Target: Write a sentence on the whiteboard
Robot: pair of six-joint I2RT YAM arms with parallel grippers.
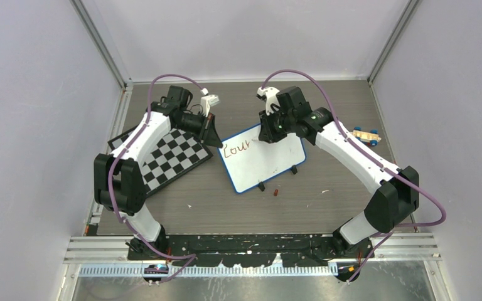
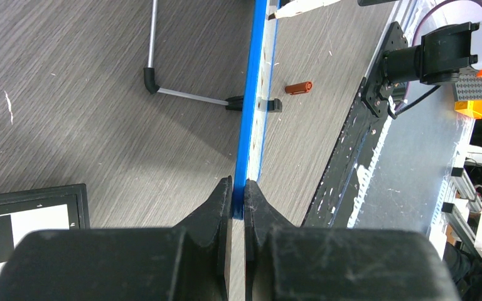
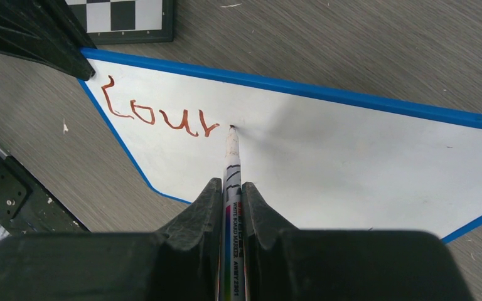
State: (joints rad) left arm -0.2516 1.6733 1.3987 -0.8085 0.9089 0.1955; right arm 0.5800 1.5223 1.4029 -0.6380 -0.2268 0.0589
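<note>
Brownish-red sentence (image 3: 160,119) on the whiteboard (image 3: 351,163) reads only "Cour". Right hand (image 3: 229,194) clamps a marker (image 3: 232,163) labelled "WHITE BOARD MARKER", tip against the board; left hand (image 2: 238,188) pinches its blue frame.

Plain pale walls (image 1: 31,94) framed by metal posts (image 1: 98,42) enclose a grey wood-grain table (image 1: 326,210) under even light; beyond its near edge, a metal sheet (image 1: 257,288) and what may be shelving (image 2: 480,175).
</note>
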